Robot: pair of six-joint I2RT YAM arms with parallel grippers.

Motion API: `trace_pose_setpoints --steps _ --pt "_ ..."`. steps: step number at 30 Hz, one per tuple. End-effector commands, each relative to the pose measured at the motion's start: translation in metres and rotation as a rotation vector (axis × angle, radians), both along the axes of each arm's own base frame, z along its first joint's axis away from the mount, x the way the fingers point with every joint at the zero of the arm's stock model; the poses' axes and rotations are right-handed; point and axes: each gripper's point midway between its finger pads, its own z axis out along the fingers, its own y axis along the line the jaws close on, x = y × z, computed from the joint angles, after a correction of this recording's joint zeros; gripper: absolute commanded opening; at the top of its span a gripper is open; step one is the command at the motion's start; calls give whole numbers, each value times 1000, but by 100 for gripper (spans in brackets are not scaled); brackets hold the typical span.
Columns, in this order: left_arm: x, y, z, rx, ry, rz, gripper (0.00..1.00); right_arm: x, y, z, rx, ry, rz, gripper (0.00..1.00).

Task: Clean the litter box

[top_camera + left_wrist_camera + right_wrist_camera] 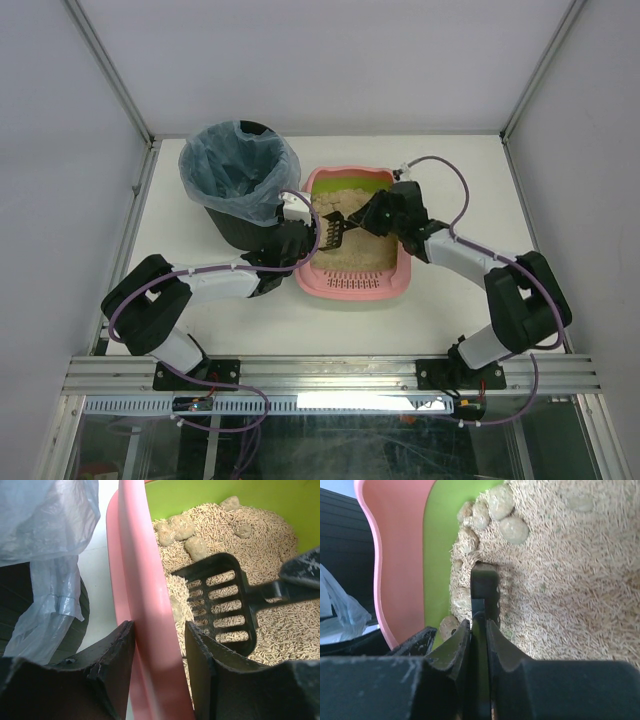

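The pink litter box [350, 285] with a lime-green inner rim sits mid-table, filled with tan pellet litter. My left gripper [300, 240] straddles its left pink wall [135, 570], one finger outside and one inside [159, 627]. My right gripper [365, 218] is shut on the handle of the black slotted scoop [333, 230]. The scoop's head [220, 605] rests low on the litter near the left wall; the right wrist view shows it edge-on [484, 587] beyond the jaws [477, 622]. Several grey-tan clumps [182, 527] lie just beyond it, also visible in the right wrist view [512, 530].
A black round bin lined with a blue plastic bag [240, 180] stands directly left of the litter box, nearly touching it; its bag [45, 530] hangs beside my left fingers. White walls and metal frame posts enclose the table.
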Motion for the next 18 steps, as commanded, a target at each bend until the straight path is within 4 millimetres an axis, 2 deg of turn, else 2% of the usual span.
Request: trace_pose_setpoints --steps 1,11,18 --pt "-11 -40 22 -107 -18 -134 43 -18 12 35 230 -28 29 0" --pt "-11 -41 21 -107 -15 -136 43 -19 -27 63 243 -143 -104 0" --pt "-12 -41 21 -110 -15 -138 43 -25 -44 76 241 -168 -147 0"
